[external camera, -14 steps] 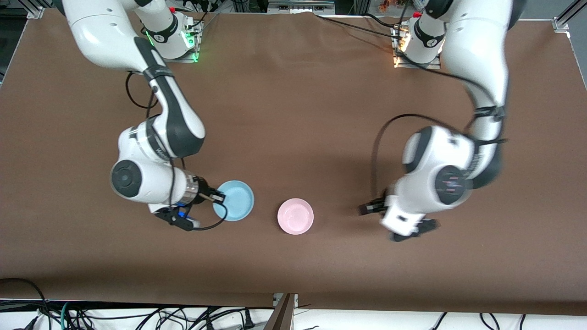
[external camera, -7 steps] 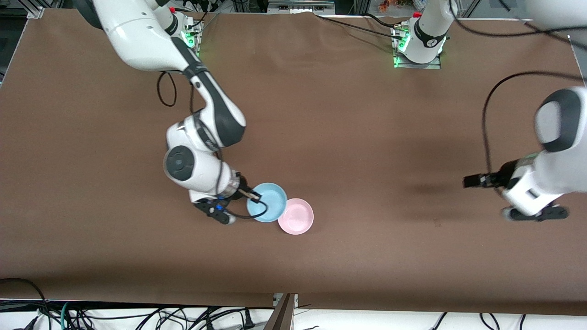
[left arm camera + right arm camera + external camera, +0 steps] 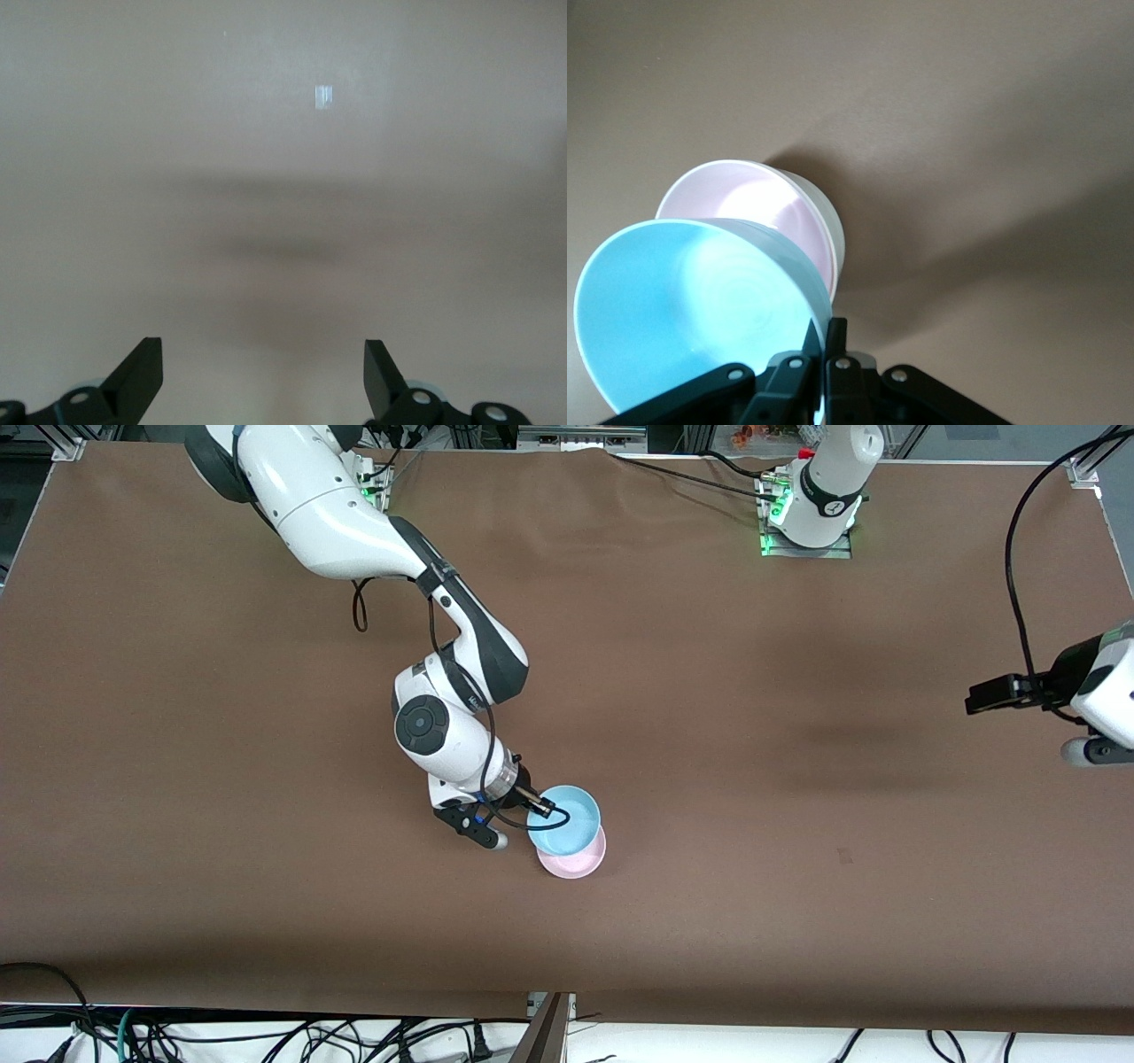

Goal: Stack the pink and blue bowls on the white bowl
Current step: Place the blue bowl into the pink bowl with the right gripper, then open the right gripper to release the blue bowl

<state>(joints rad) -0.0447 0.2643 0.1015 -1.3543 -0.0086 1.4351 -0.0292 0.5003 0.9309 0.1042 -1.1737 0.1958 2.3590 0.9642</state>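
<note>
Right gripper (image 3: 542, 811) pinches blue bowl (image 3: 567, 818) rim above pink bowl (image 3: 574, 859).
Released off-centre, it may tilt; left gripper (image 3: 263, 376) waits open, empty, at the table's (image 3: 709, 691) left arm's end.

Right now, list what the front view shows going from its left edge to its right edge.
Right gripper shut on the blue bowl's rim → blue bowl, held over the pink bowl → left gripper, open, waiting over the left arm's end of the table.
</note>
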